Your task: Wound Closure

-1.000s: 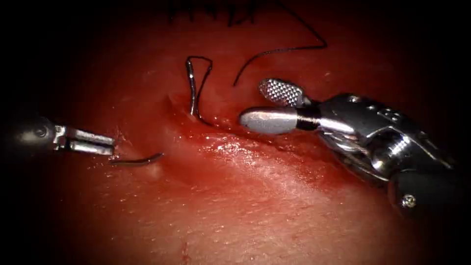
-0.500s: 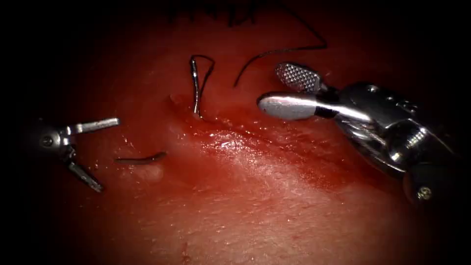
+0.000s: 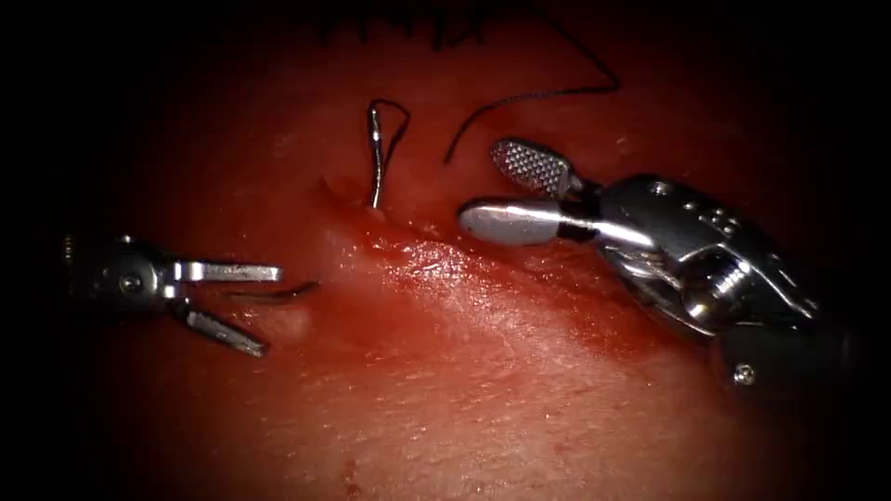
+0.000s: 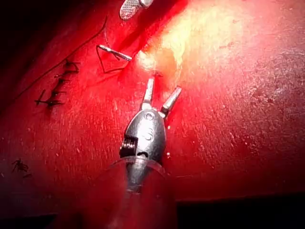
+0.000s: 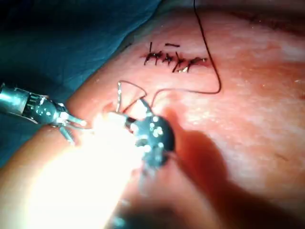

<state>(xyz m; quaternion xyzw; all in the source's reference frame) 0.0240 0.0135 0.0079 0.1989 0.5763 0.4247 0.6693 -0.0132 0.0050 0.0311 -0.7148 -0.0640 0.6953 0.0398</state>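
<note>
Since a second ago the left tool [image 3: 264, 311] opened and advanced toward three o'clock, empty jaws straddling the needle [image 3: 375, 167] tip; right tool [image 3: 497, 190] open, empty

Left tool [image 3: 251, 311]: jaws open, empty, needle tip [image 3: 278, 294] lies between them.
Right tool [image 3: 506, 190]: jaws open, empty, beside the cut [image 3: 483, 255].
Between tools: bare tissue [image 3: 464, 371]; needle tail [image 3: 375, 158] and thread [image 3: 538, 93] stand above.

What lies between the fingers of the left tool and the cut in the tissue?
In the endoscope view, the needle's tip emerges from the tissue there, left of the cut; the left tool, open, holds nothing.
</note>
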